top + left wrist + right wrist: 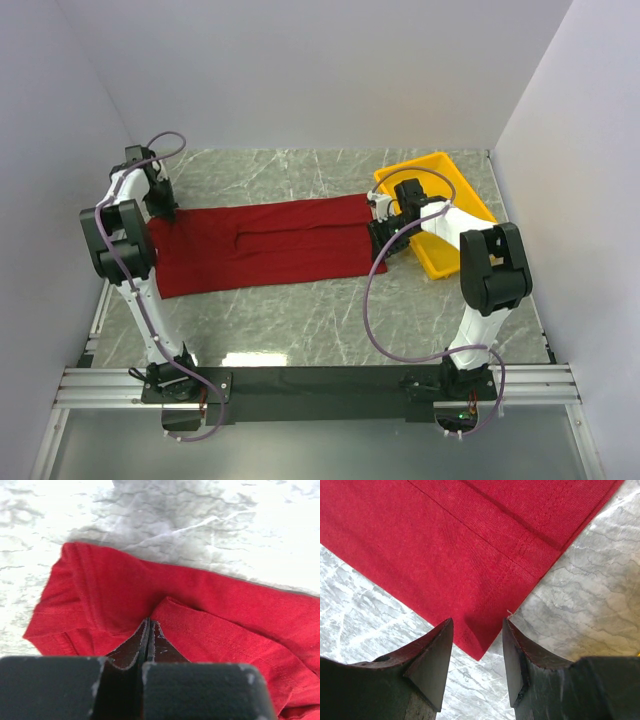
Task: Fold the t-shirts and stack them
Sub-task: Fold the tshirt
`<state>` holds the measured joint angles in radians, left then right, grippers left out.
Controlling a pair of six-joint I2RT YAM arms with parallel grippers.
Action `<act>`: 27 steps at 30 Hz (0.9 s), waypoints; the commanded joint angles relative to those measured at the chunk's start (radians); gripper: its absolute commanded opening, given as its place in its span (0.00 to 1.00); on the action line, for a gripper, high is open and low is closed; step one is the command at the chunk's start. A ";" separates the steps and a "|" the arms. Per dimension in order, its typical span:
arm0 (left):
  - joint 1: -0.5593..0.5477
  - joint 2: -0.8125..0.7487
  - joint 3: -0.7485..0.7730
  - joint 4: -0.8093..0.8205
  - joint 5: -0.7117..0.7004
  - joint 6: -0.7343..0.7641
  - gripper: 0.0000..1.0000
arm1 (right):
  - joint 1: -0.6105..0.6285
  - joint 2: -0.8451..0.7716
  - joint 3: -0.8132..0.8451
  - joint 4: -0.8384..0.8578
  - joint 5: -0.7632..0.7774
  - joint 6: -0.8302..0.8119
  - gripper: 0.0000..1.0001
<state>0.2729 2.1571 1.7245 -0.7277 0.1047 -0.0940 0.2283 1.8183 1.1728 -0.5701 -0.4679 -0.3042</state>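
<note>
The shirt (265, 245) lies flat on the table (330, 320). The left gripper (150, 622) is pinched tight on its left end. The right gripper (477, 622) is spread apart around its right corner. The tray (440, 165) sits to the right.

t-shirt (265, 245) flat on table (330, 320), left gripper (150, 626) at its left end, tray (440, 258) near its right end

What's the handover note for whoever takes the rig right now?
Left gripper: shut, fingers pinching the t-shirt at its left end.
Right gripper: open, fingers either side of a right-end corner, not yet closed.
T-shirt: flat on the table as a long band, yellow tray just right of it.
Done: apparently folded lengthwise. Left: close right, fold across, stack.
</note>
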 commanded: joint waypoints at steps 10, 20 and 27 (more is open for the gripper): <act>0.009 -0.052 0.058 0.017 -0.027 -0.013 0.18 | -0.004 -0.002 0.028 0.003 0.006 0.002 0.51; -0.020 -0.246 0.012 0.138 0.067 -0.062 0.42 | -0.003 0.003 0.033 -0.002 0.005 0.002 0.51; -0.179 -0.296 -0.127 0.129 0.104 -0.255 0.40 | 0.000 0.006 0.041 -0.002 0.006 0.008 0.51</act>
<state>0.1673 1.8748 1.6711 -0.5999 0.1696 -0.2367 0.2283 1.8221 1.1728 -0.5701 -0.4641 -0.3038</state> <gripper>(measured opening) 0.406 0.511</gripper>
